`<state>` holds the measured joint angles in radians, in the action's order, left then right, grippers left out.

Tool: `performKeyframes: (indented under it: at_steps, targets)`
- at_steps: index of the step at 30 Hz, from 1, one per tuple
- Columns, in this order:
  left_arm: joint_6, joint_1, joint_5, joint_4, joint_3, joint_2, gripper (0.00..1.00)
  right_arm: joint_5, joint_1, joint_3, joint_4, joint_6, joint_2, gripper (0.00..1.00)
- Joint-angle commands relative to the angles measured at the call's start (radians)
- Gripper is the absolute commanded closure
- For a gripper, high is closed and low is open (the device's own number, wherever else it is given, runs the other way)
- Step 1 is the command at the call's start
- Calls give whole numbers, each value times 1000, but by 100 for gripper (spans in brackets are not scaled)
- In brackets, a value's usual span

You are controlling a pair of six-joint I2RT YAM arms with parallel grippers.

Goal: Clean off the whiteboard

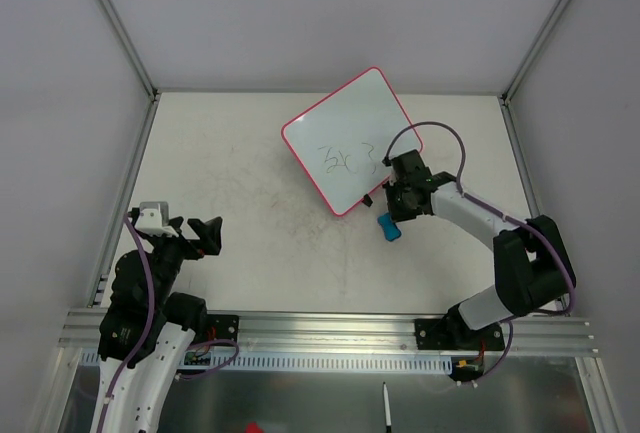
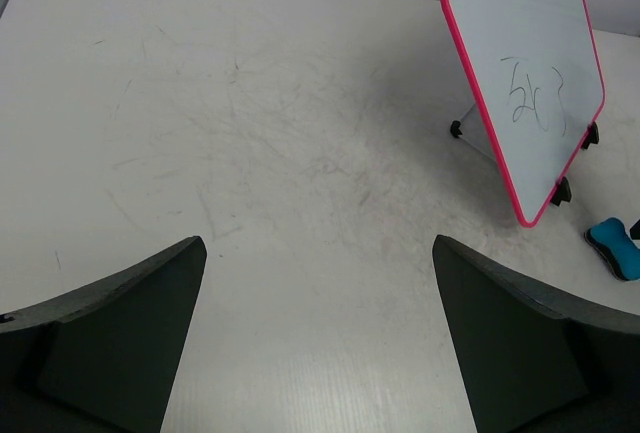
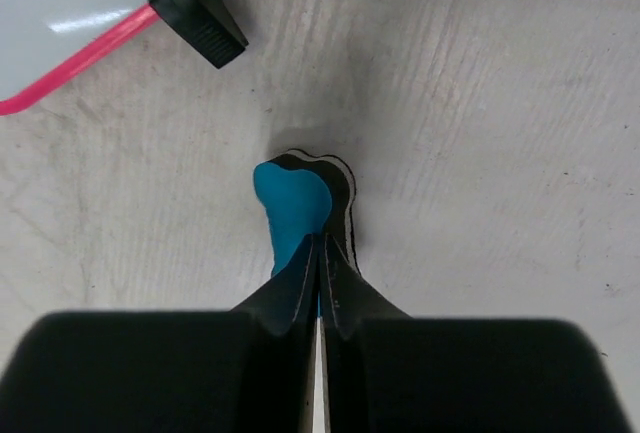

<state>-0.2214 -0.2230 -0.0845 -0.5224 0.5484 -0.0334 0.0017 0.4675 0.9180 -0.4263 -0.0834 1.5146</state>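
The whiteboard [image 1: 345, 143], white with a pink-red rim and dark scribbles in its middle, stands tilted on small black feet at the table's centre right. It also shows in the left wrist view [image 2: 530, 73], and its corner with a black clip [image 3: 200, 23] shows in the right wrist view [image 3: 60, 13]. A small blue eraser [image 1: 388, 228] lies on the table just in front of the board's near corner. My right gripper [image 1: 396, 203] is shut, its tips [image 3: 322, 243] pressed together directly over the eraser [image 3: 292, 203], holding nothing. My left gripper [image 1: 195, 236] is open and empty at the near left [image 2: 320, 333].
The table [image 1: 250, 203] is pale and scuffed, with grey walls on three sides. An aluminium rail [image 1: 330, 333] runs along the near edge. A pen [image 1: 386, 405] lies below the rail, off the table. The eraser also shows at the right edge of the left wrist view [image 2: 612, 245].
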Motion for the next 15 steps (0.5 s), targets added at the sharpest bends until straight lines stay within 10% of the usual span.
performKeyframes:
  at_steps: [1,15]
  targets:
    - [13,-6,-5,18,5,-25,1,-42,5,32,-14,39,-89,100]
    - [13,-6,-12,18,1,-5,1,-9,5,51,-49,50,-215,100]
